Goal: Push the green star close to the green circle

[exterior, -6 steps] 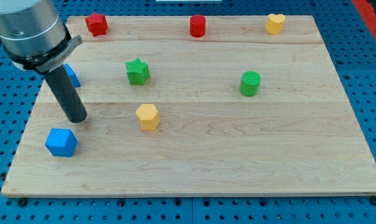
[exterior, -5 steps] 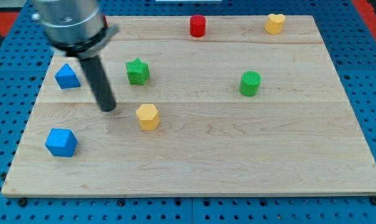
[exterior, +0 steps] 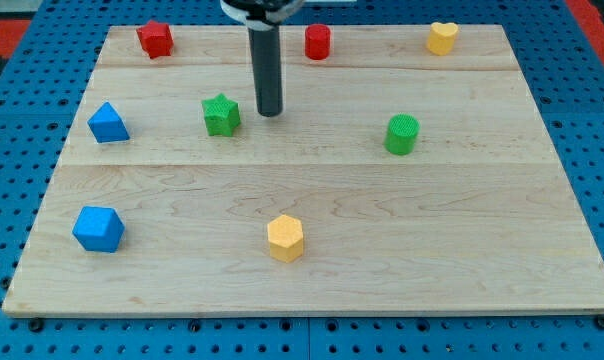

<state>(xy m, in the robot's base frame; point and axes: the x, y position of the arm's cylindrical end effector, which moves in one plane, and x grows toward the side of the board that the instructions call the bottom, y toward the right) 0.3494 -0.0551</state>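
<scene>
From the view's left, the green star point(exterior: 221, 114) sat just left of my tip point(exterior: 270, 113), a bare rod with no jaws, the green circle point(exterior: 402, 134) well to its right; small, rigid, probably light, I judged it best pushed from its far left face

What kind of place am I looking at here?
Probably a robotics lab bench: a wooden board with small coloured blocks such as a green star sits on a blue perforated table, where my tip pushes them.
</scene>
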